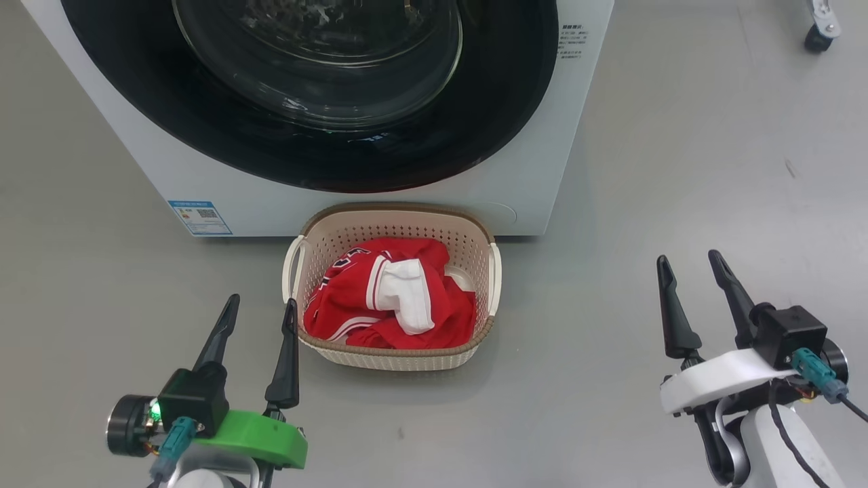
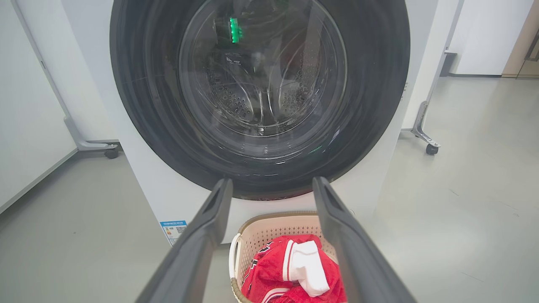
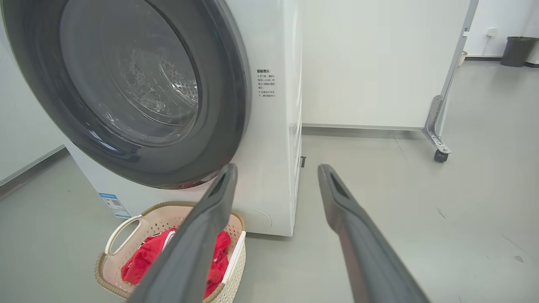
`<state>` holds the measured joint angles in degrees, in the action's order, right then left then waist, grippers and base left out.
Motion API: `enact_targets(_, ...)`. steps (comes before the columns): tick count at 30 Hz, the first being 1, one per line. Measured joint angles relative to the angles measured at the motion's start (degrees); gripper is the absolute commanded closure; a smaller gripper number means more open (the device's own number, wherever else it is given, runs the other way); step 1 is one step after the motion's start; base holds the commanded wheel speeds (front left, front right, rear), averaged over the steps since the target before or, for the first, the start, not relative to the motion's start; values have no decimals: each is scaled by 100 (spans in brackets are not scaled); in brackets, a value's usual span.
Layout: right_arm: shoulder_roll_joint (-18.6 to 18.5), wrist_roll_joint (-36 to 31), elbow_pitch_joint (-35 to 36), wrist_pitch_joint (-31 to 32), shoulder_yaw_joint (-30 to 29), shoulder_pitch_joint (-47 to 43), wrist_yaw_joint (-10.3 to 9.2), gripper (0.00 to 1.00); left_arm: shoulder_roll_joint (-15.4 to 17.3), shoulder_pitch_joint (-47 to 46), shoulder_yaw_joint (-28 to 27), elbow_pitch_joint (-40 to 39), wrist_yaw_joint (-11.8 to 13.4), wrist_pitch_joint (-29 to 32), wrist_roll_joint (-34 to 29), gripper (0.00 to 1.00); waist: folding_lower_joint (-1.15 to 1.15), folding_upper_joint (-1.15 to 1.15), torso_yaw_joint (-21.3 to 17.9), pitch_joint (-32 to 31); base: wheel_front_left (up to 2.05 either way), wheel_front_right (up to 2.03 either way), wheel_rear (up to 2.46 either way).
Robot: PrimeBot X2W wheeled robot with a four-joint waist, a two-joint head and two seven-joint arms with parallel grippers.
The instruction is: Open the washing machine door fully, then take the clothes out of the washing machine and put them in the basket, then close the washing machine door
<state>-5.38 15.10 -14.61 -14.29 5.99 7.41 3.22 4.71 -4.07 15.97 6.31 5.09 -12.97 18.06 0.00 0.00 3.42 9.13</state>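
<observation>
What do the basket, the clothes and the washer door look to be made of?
Basket: likely matte cream plastic, with moulded holes and a brown woven-look rim. Clothes: soft creased fabric, red and white. Door: glossy black rim, probably plastic, around clear glass.

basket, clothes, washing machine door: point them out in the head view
basket (image 1: 400, 360), head view, near wall
clothes (image 1: 336, 305), head view, red fabric
washing machine door (image 1: 508, 88), head view, black rim

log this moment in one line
washing machine door: shut | clothes: in basket | left gripper: open, empty | right gripper: open, empty
</observation>
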Motion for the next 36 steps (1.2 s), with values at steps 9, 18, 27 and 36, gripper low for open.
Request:
enact_targets(9, 19, -1, 341, 0, 1, -510, -107, 0, 8, 177, 31, 5, 24, 94, 1, 0, 0, 0, -37, -253, 0, 0, 0)
enact_targets(18, 23, -2, 668, 0, -3, -766, -188, 0, 23, 200, 34, -80, 25, 133, 1, 0, 0, 0, -41, -320, 0, 0, 0)
enact_targets(27, 20, -7, 893, 0, -20, -949, -236, 0, 32, 233, 23, -133, 41, 182, 1, 0, 0, 0, -45, -348, 0, 0, 0)
enact_targets(36, -2, -8, 1070, 12, -44, -1049, -283, 0, 32, 262, 23, -170, 42, 232, 1, 0, 0, 0, -35, -361, 0, 0, 0)
